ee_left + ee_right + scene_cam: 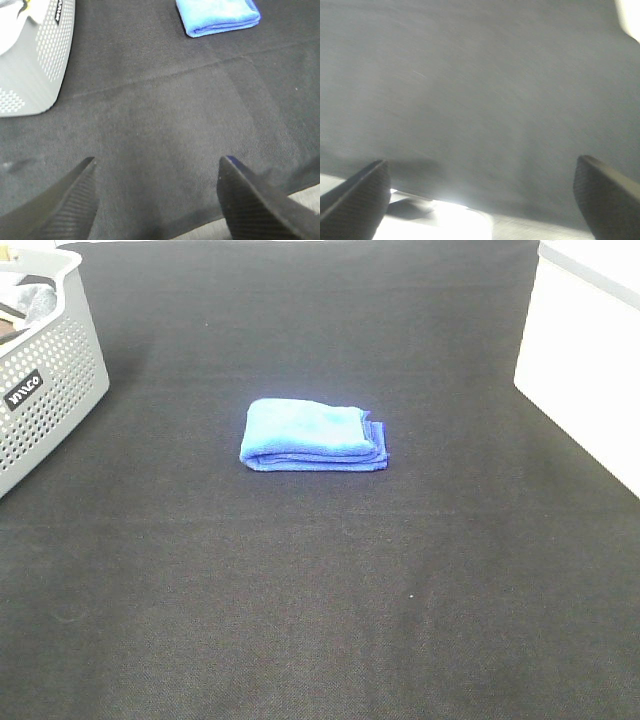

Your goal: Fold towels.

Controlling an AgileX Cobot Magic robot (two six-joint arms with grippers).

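Only one readable mark: small dark label [23, 390] w/ white letters on the side wall of the grey perforated basket [60, 390], exterior high view. Looks like a brand name, approx. "MYYCO", but letters too small & blurred to be sure. In left wrist view the same basket [45, 65] shows a dark strip w/ white marks near its rim, seen edge-on, not legible. Right wrist view: no text.
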